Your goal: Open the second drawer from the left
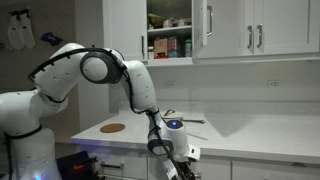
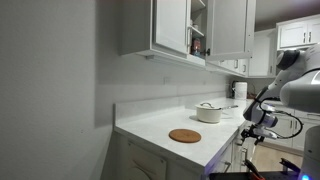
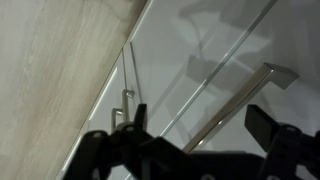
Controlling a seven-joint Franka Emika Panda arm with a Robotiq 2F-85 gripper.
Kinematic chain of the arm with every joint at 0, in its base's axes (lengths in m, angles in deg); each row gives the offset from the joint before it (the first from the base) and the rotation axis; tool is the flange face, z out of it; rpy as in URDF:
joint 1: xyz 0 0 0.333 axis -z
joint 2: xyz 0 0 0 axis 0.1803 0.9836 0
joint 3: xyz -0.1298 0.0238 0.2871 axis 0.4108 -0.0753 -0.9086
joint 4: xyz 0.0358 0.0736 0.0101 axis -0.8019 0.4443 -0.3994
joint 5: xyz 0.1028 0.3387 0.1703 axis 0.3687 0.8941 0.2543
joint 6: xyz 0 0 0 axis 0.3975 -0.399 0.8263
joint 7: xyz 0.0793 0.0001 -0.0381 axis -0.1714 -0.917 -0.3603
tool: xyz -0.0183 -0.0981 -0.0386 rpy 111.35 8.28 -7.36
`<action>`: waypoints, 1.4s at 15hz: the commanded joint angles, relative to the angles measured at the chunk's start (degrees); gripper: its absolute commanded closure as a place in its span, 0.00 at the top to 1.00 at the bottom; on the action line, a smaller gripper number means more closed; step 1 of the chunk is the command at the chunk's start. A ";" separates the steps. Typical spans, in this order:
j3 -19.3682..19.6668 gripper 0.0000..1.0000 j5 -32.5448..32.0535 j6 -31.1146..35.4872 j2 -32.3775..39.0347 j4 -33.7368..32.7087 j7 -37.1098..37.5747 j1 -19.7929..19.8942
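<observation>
Long white smooth countertop [image 1: 250,132] [image 2: 150,128], taken as landmark for every entry below. Tall white wall cabinets [image 1: 255,28] with vertical silver handles, mounted above the countertop; one door open, with shelves of small goods on show, too small to name. White jointed robot arm [image 1: 100,68] [image 2: 295,75], based off one end of the countertop, bent over and reaching down past its front edge. White flat-fronted second drawer from the left [image 3: 300,45], set in the row of white fronts directly under the countertop; largely hidden behind the arm's end in both exterior views, shown plainly in the wrist view only; appears closed, with its front level with the adjoining front. Small white lidded pot [image 2: 209,112], standing on the countertop towards the back wall, well apart from the front edge. Black two-fingered gripper [image 1: 180,160] [image 3: 195,135], below the countertop's front edge, close against the drawer front; fingers [image 3: 125,135] spread wide, nothing clasped. Round flat brown wooden disc [image 1: 113,128] [image 2: 185,135], lying on the countertop near its front edge, apart from the pot. Short silver bar handle [image 3: 235,108], fixed to the drawer front under the countertop, running slantwise in the wrist view through the gap between the spread fingers; whether either finger touches it cannot be told.
</observation>
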 commanded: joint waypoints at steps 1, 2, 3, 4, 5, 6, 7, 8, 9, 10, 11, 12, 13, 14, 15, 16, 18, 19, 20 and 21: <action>-1.61 1.00 -3.69 3.49 3.94 -3.48 1.02 1.51; -2.10 1.00 -4.68 4.79 4.92 -4.07 1.09 1.89; -2.33 1.00 -5.66 5.96 5.67 -4.60 1.32 2.03; -2.45 1.00 -6.70 6.56 6.25 -5.01 1.86 2.03; -2.56 1.00 -7.61 6.96 6.73 -5.37 2.29 2.03; -2.46 1.00 -8.43 7.22 7.06 -5.66 2.80 1.87; -2.09 1.00 -9.03 7.42 7.33 -5.91 3.57 1.60; -1.45 1.00 -9.37 6.92 7.39 -6.22 4.08 1.12; -0.61 1.00 -9.48 6.73 7.26 -6.36 4.71 0.48; -0.15 1.00 -9.60 6.39 7.33 -6.71 5.34 0.14; 0.23 1.00 -9.60 6.21 7.17 -6.81 5.62 -0.10; 0.44 0.82 -9.58 6.11 7.08 -6.94 5.82 -0.28; 0.64 0.74 -9.51 5.97 6.81 -6.78 6.29 -0.48; 0.45 0.67 -9.57 5.85 6.68 -6.86 6.42 -0.37; 0.43 0.60 -9.52 6.01 6.35 -6.53 6.51 -0.41; 0.56 0.52 -9.41 5.74 6.13 -6.46 6.66 -0.63; 1.15 0.37 -9.16 5.91 5.47 -6.00 7.40 -1.44; 1.89 0.31 -8.93 5.72 5.09 -5.95 7.96 -2.31; 3.24 0.22 -8.40 5.53 4.47 -5.83 9.01 -3.74; 3.87 0.16 -8.19 5.31 4.28 -5.88 9.79 -4.53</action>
